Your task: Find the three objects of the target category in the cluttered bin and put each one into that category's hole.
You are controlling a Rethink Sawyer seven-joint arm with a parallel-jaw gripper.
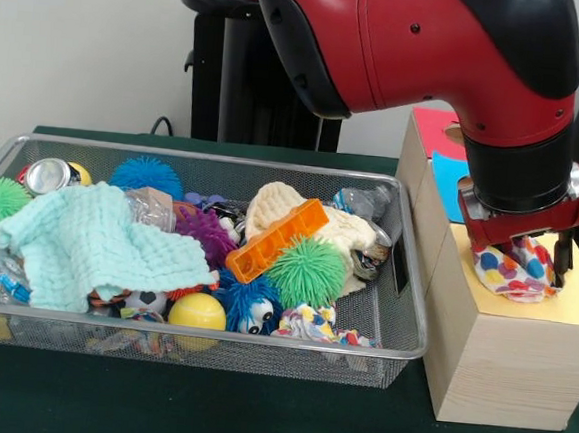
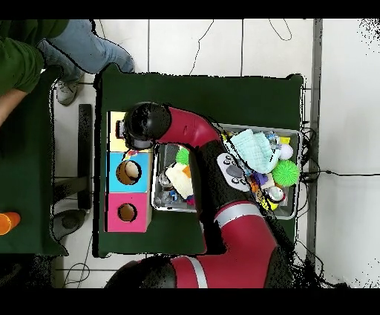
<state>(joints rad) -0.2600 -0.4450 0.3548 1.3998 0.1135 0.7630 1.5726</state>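
Observation:
My gripper (image 1: 519, 270) hangs over the near end of the wooden box (image 1: 499, 363), shut on a white cloth with coloured spots (image 1: 505, 279). The cloth's lower part rests bunched on the yellow panel (image 1: 576, 299) and hides any hole there. In the overhead view the arm's wrist (image 2: 143, 126) covers the yellow panel and the gripper. More cloths lie in the wire bin (image 1: 406, 331): a mint one (image 1: 92, 241), a cream knitted one (image 1: 270, 205) and a patterned one (image 1: 311, 329) at the front rim.
The bin also holds an orange block (image 1: 278, 239), spiky balls (image 1: 307, 273), a yellow ball (image 1: 198, 312) and a can (image 1: 50, 175). The blue panel's hole (image 2: 128, 172) and the pink panel's hole (image 2: 127, 212) show uncovered. A person (image 2: 30, 59) stands at the overhead view's upper left.

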